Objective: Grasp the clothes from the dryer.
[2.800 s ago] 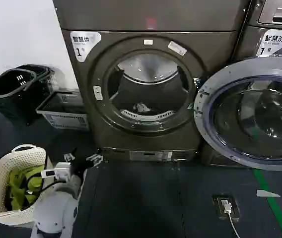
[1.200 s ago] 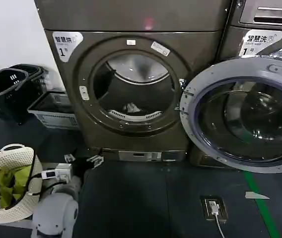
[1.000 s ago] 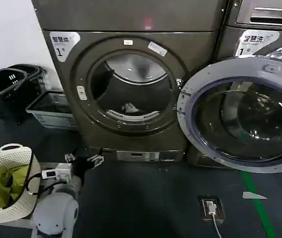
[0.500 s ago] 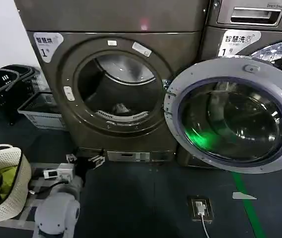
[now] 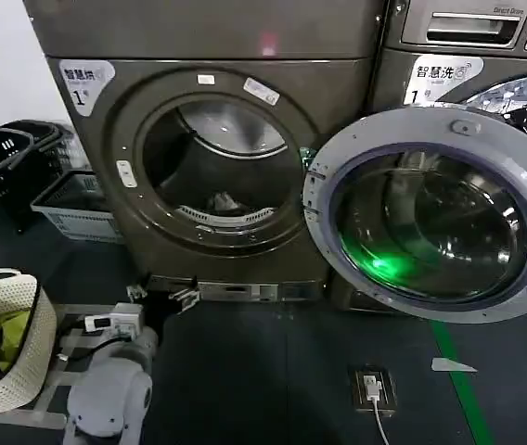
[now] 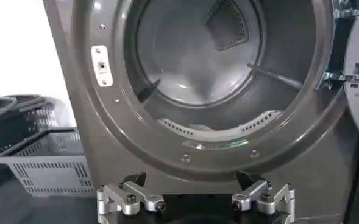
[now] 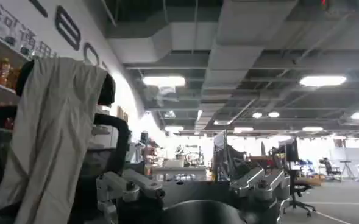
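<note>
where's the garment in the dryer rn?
In the head view the garment lies low at the front of the dryer drum, behind the perforated lip, left of the open door.

The left arm reached forward and low on the robot's left side, its rounded grey joint nearest the head camera and a white wrist module further out. At the end of it, the left tool [image 5: 166,297] was held level, near the floor, pointing straight ahead. Its two metal fingers [image 6: 123,198] stood well apart, open, with nothing between them; in the left wrist view the tool [image 6: 194,201] showed both fingertip brackets spread wide and symmetrical. The right tool [image 7: 194,189] pointed outward and slightly upward, away from the work. Its fingers [image 7: 130,184] were likewise spread wide, with nothing held between them.
</note>
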`<state>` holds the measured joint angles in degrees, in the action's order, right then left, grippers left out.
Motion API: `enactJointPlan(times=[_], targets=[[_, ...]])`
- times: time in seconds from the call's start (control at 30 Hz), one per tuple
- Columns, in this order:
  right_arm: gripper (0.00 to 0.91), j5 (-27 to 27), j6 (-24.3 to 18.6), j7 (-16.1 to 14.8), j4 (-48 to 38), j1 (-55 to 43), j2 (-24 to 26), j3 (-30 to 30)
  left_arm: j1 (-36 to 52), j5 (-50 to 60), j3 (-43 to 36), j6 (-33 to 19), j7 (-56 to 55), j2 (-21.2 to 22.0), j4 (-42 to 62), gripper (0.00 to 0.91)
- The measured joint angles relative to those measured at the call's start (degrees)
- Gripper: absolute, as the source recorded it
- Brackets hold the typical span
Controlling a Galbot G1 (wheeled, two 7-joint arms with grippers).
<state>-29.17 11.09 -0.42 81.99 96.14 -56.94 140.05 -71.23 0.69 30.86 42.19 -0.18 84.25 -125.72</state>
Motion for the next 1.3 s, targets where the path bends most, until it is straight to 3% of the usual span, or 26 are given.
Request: enactJointPlan(times=[1.3], targets=[[0.907,0.1,0.1,0.5,1.0,0.3,-0.7,-0.4,0.2,-0.4,-0.2,0.0,-0.4,-0.9,0.6,0.907]])
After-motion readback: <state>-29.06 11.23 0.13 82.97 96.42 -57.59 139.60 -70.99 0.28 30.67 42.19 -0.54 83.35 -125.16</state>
